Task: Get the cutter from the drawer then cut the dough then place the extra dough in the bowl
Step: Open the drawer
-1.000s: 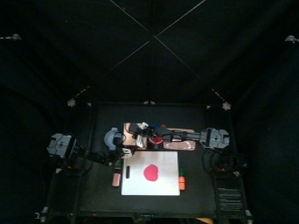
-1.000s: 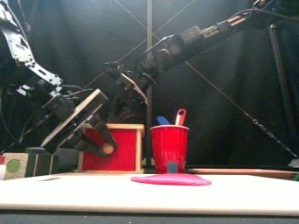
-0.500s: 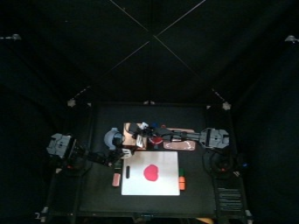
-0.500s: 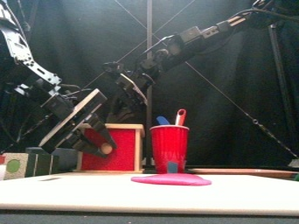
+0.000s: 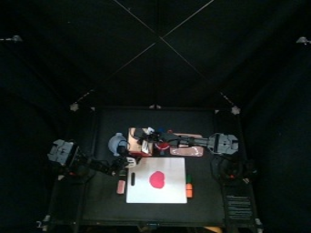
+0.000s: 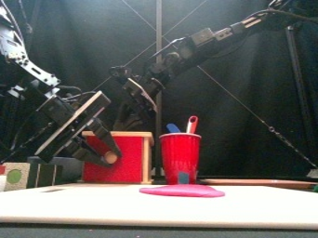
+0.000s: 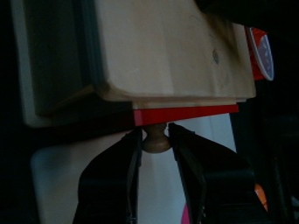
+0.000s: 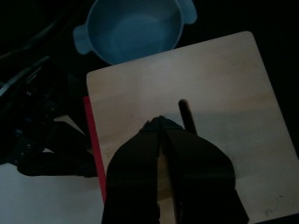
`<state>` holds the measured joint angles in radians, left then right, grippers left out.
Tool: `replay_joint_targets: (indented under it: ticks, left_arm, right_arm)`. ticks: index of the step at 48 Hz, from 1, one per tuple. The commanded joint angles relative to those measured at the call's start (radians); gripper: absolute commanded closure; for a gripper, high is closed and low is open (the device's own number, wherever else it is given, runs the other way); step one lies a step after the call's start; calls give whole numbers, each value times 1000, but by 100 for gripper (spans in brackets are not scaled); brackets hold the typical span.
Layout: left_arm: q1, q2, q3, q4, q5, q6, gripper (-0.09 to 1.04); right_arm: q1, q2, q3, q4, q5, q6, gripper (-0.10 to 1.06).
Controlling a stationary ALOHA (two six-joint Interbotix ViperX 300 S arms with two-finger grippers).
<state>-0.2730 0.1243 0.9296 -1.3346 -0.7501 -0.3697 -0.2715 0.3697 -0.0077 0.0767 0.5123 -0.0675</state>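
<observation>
While the desk (image 5: 104,207) carries the white cutting board (image 5: 158,197) at its front, with the flat red dough (image 5: 155,178) lying on it, we see the pale wooden box (image 7: 163,52) behind the board, the blue-grey bowl (image 8: 135,31) near the box and the red cup (image 6: 180,156) holding two toy knives. Our right claw (image 8: 165,124) rests on the box's top by the slot with its jaws together. Our left claw (image 7: 155,140) is clamped on the small knob (image 7: 153,135) of the red drawer front (image 7: 198,114).
</observation>
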Motion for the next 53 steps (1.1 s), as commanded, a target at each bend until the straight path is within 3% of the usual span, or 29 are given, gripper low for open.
replay_joint_targets:
  ticks: [1,53]
  left_arm:
    - [-25,-5,-6,-6,5,5,46]
    - [-123,-34,-15,-5,6,5,46]
  right_arm:
    - [-3,0,8,-2,12,3,93]
    - [3,2,52,18,25,3,93]
